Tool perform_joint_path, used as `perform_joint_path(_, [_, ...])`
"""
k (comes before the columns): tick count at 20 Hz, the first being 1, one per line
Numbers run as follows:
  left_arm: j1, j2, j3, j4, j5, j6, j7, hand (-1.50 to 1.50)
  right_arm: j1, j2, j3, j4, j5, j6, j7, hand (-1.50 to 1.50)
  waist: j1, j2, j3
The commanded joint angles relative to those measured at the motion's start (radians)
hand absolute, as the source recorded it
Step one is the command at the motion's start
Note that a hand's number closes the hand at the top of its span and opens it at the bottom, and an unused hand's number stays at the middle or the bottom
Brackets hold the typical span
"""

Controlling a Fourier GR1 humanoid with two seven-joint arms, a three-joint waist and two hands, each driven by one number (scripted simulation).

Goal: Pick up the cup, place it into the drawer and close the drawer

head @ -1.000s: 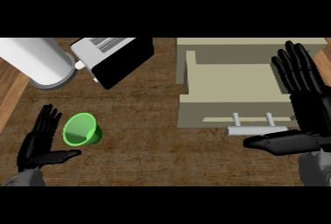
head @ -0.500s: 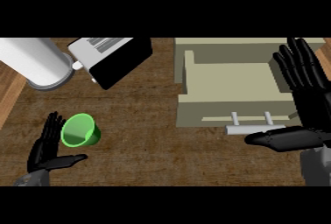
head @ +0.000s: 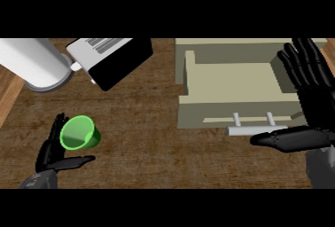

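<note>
A green cup (head: 79,133) stands upright on the brown counter at the lower left, its mouth facing up. My left hand (head: 53,153) is open just left of and below the cup, fingers straight beside its rim, thumb under it. The beige drawer (head: 232,86) stands pulled open at the upper right, with a white bar handle (head: 254,129) on its front. My right hand (head: 313,99) is open along the drawer's right side, fingers pointing up, thumb stretched left near the handle.
A large white cylinder (head: 33,62) lies at the upper left. Next to it sits a white and black toaster-like box (head: 114,55). A wooden strip (head: 6,95) runs down the counter's left edge.
My left hand has slid right and turned, now showing edge-on beside the cup. The cup and drawer have not moved. My right hand has shifted slightly upward.
</note>
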Motion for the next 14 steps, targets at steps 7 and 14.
perform_joint_path(7, [-0.069, -0.021, 0.004, 0.041, -0.007, -0.048, -0.068, -1.50, -0.005, -0.012, -0.009, -0.007, -0.004, 0.011, 0.002, -1.50, -0.011, 0.004, -0.001])
perform_joint_path(14, [-0.111, -0.046, -0.004, 0.021, 0.007, -0.218, -0.025, 1.50, -0.031, 0.022, 0.028, -0.002, 0.017, -0.022, 0.034, -1.50, -0.005, 0.004, -0.002])
